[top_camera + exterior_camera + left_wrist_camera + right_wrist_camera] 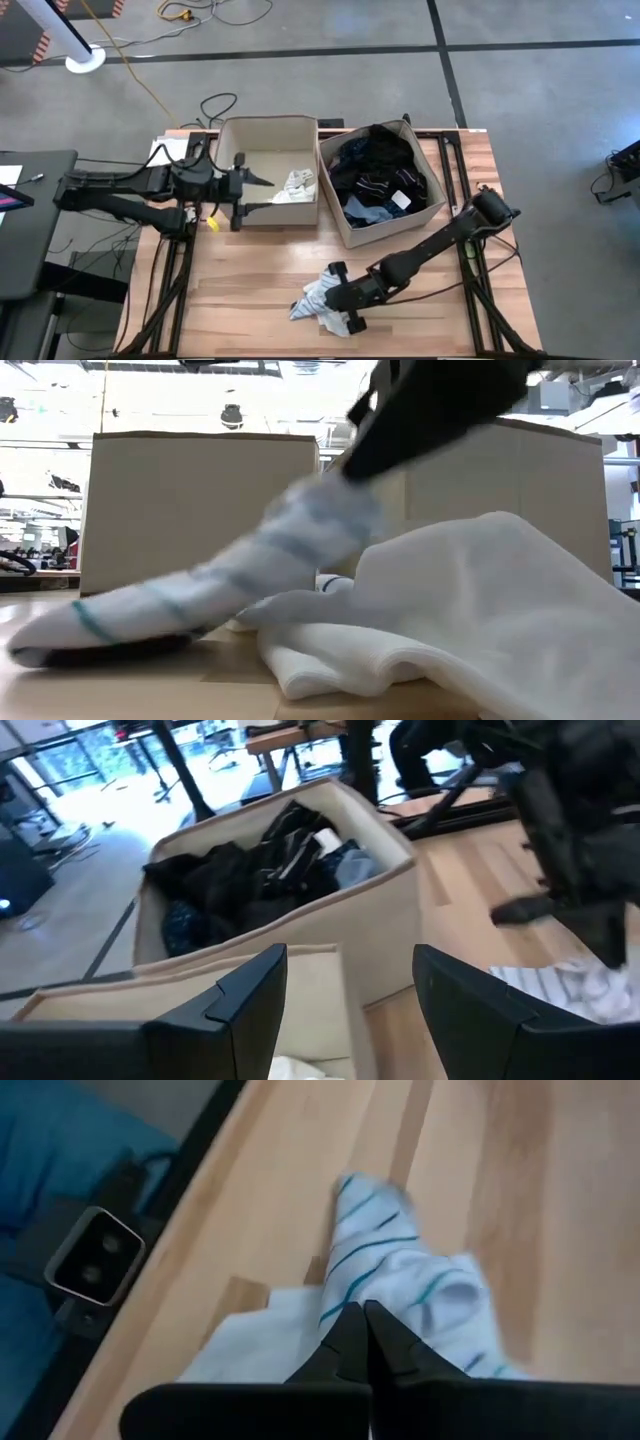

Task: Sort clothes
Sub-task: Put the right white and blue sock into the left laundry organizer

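Pinching a striped sock [400, 1270], apparently, right hand [365, 1342] fully closed.

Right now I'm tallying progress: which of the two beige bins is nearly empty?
The left bin, by the left gripper, holds one light piece; the right bin is heaped with dark clothes.

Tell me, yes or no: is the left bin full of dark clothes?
No. In the high view the left bin holds only one small light piece; the dark clothes fill the right bin.
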{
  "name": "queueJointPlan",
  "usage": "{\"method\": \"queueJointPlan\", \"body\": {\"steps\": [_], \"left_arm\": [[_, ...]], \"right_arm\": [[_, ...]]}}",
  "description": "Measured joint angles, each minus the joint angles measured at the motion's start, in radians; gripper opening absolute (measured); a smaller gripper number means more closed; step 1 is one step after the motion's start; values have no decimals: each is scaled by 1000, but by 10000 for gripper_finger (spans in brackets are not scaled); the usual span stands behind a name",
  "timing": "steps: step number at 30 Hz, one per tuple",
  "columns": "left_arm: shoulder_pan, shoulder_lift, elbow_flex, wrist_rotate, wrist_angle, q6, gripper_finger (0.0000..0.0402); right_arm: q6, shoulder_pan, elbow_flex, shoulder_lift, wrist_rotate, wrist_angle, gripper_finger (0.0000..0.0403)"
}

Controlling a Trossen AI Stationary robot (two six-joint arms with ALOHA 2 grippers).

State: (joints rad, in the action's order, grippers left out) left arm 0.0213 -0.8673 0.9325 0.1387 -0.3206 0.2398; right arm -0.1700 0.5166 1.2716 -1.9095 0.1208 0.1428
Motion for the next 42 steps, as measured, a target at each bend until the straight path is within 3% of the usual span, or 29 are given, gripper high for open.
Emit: {"method": "queueJointPlan", "body": {"steps": [6,17,24,33,42], "left_arm": [[80,-3,0,-2,-1,2,212],[204,-91,-39,-126,68,-20,213],[251,-233,-45,-142,141,-26,218],[253,-425,-46,-161,320,-86,288],[243,-554,-46,-221,482,-127,293]], "right_arm": [[64,29,0,120,108,48,1],[203,63,1,281,355,104,0],[255,57,1,339,382,119,0],[315,57,1,382,381,112,0],[304,60,1,407,380,132,0]]}}
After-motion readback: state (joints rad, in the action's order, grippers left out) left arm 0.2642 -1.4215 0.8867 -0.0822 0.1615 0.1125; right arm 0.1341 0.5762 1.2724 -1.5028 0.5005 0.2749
